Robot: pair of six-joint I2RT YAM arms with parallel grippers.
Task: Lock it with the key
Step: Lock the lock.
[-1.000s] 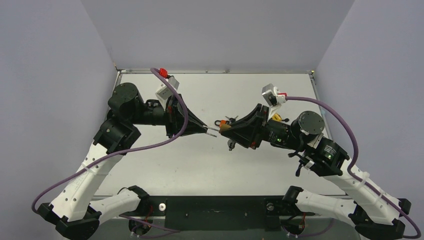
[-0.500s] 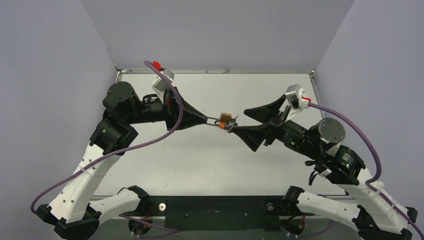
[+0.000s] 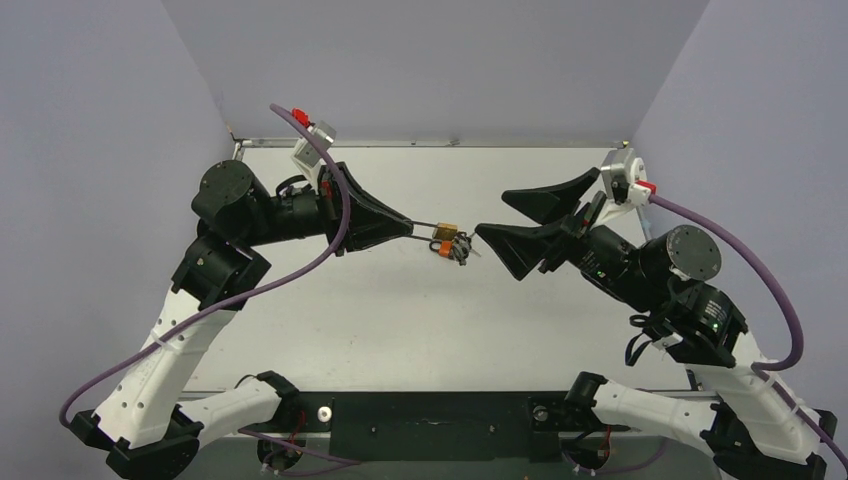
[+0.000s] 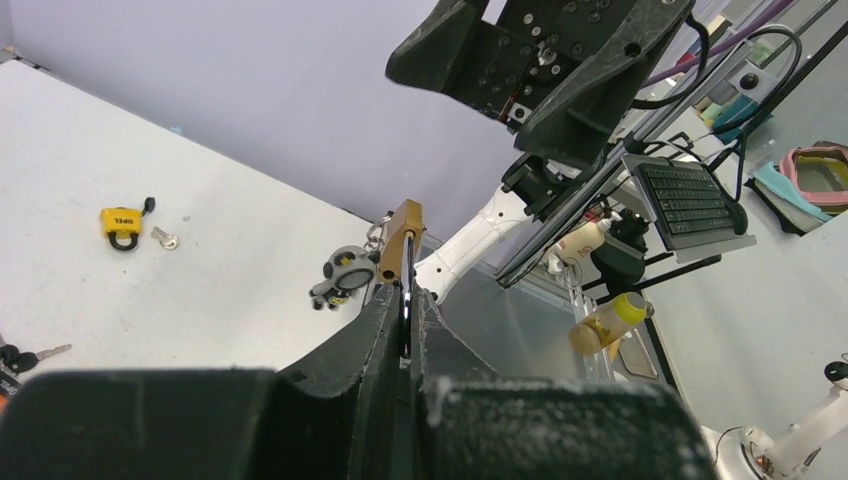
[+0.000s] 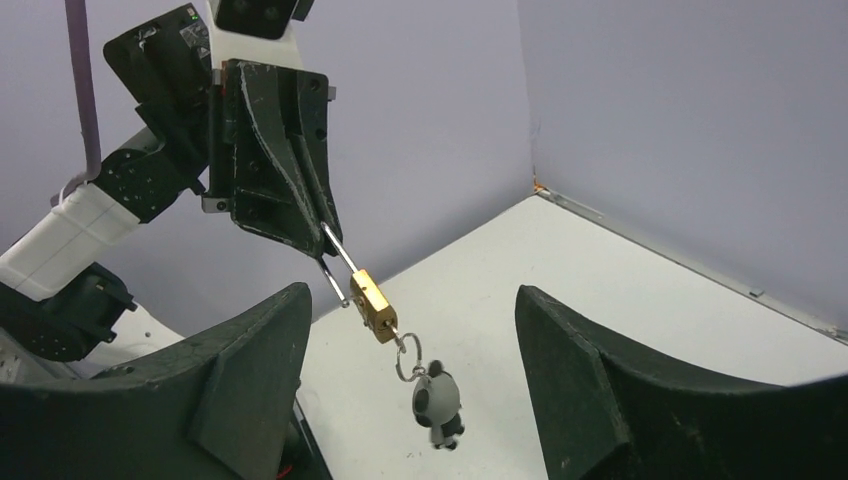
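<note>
Pinching the thin steel shackle [image 3: 425, 226] of a brass padlock [image 3: 446, 232], the left gripper [image 3: 410, 224] holds it mid-air over the matte white table [image 3: 400, 320], while the right gripper [image 3: 490, 215] gapes just beside it. Left wrist: a yellow padlock [image 4: 121, 222] lies on the table. Right wrist: a rounded panda charm [image 5: 438, 402] dangles below the blocky brass body.

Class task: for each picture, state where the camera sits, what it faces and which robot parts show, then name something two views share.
Top external: above and behind the bases, looking down on the table; both arms show.
Left wrist: on the left arm, facing the right gripper; its shut fingers show.
Right wrist: on the right arm, facing the left gripper; its open fingers show.
Shared: both wrist views show the brass padlock.
</note>
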